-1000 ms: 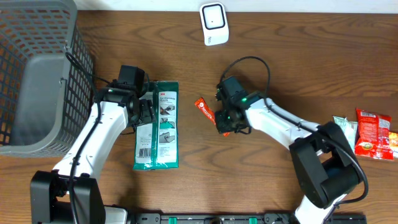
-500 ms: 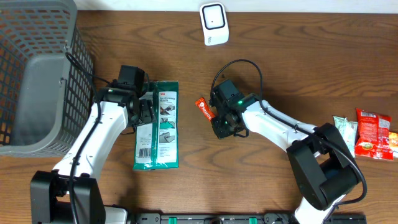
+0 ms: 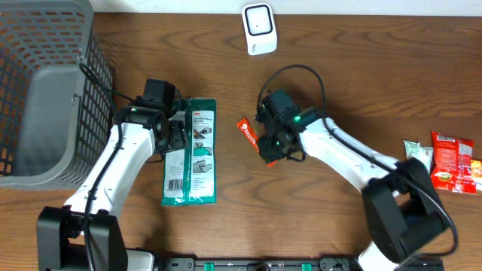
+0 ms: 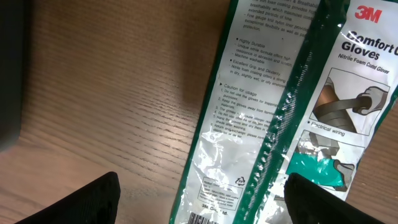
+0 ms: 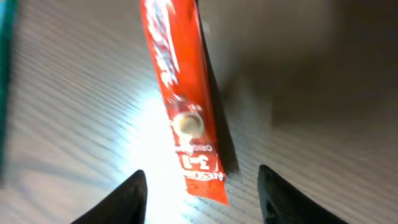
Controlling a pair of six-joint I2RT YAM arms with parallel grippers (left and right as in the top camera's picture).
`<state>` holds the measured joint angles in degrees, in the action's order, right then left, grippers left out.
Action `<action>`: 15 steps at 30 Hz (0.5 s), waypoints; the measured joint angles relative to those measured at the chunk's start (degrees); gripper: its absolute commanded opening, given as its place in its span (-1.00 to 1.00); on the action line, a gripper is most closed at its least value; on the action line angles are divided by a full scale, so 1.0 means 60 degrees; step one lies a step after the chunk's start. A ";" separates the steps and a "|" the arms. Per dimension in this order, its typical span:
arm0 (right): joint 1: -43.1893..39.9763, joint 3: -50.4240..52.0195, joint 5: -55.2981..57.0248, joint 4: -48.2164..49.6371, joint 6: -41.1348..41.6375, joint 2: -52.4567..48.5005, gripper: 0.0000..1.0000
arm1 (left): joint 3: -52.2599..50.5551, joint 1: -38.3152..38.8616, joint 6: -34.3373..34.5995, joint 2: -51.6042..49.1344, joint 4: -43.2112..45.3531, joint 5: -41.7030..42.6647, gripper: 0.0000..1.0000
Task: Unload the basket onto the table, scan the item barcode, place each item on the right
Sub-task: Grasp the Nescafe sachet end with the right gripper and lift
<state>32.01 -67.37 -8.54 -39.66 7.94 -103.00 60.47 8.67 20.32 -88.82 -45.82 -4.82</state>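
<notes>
Brown wooden table (image 3: 339,83): the red sachet (image 3: 247,133) lies flat near the centre, with the scanner (image 3: 259,28) at twelve o'clock. The right gripper (image 5: 202,186) hangs over the sachet's end, fingers spread, gripping nothing. The left gripper (image 4: 205,202), at nine o'clock, gapes wide over a green glove packet (image 4: 280,124), empty.

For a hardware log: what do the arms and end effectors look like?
Left arm and right arm: white rounded links, black joints. Left end effector and right end effector: black. A black cable loops over the right arm, near a green light.
</notes>
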 measured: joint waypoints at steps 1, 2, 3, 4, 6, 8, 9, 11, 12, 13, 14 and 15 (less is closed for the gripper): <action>0.0000 -0.0040 -0.0004 -0.0007 -0.0022 0.0084 0.06 | 0.0000 0.0000 0.0000 0.0000 0.0000 0.0000 0.70; 0.0000 -0.0076 -0.0004 -0.0018 -0.0033 0.0157 0.01 | 0.0000 0.0000 0.0000 0.0000 0.0000 0.0000 0.70; 0.0000 -0.0087 -0.0004 -0.0036 -0.0062 0.0189 -0.04 | 0.0000 0.0000 0.0000 0.0000 0.0000 0.0000 0.70; 0.0000 -0.0091 -0.0004 -0.0069 -0.0102 0.0193 -0.10 | 0.0000 0.0000 0.0000 0.0000 0.0000 0.0000 0.70; 0.0000 -0.0087 0.0000 -0.0135 -0.0164 0.0171 -0.15 | 0.0000 0.0000 0.0000 0.0000 0.0000 0.0000 0.71; 0.0000 -0.0087 -0.0004 -0.0135 -0.0215 0.0149 -0.22 | 0.0000 0.0000 0.0000 0.0000 0.0000 0.0000 0.70; 0.0000 -0.0091 0.0000 -0.0135 -0.0255 0.0113 -0.25 | 0.0000 0.0000 0.0000 0.0000 0.0000 0.0000 0.70; 0.0000 -0.0087 0.0004 -0.0135 -0.0302 -0.0015 -0.29 | 0.0000 0.0000 0.0000 0.0000 0.0000 0.0000 0.70; 0.0000 -0.0091 0.0036 -0.0135 -0.0331 -0.0117 -0.30 | 0.0000 0.0000 0.0004 0.0000 0.0000 0.0000 0.70; 0.0000 -0.0087 0.0062 -0.0138 -0.0350 -0.0186 -0.30 | 0.0000 0.0000 0.0000 0.0000 0.0000 0.0000 0.70; 0.0000 -0.0087 0.0106 -0.0135 -0.0357 -0.0270 -0.31 | 0.0000 0.0000 0.0000 0.0000 0.0000 0.0000 0.70; 0.0000 -0.0087 0.0135 -0.0135 -0.0357 -0.0350 -0.31 | 0.0000 0.0000 0.0000 0.0000 0.0000 0.0000 0.70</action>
<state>32.01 -67.90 -7.73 -40.47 5.80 -105.10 60.47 8.67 20.32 -88.82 -45.82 -4.82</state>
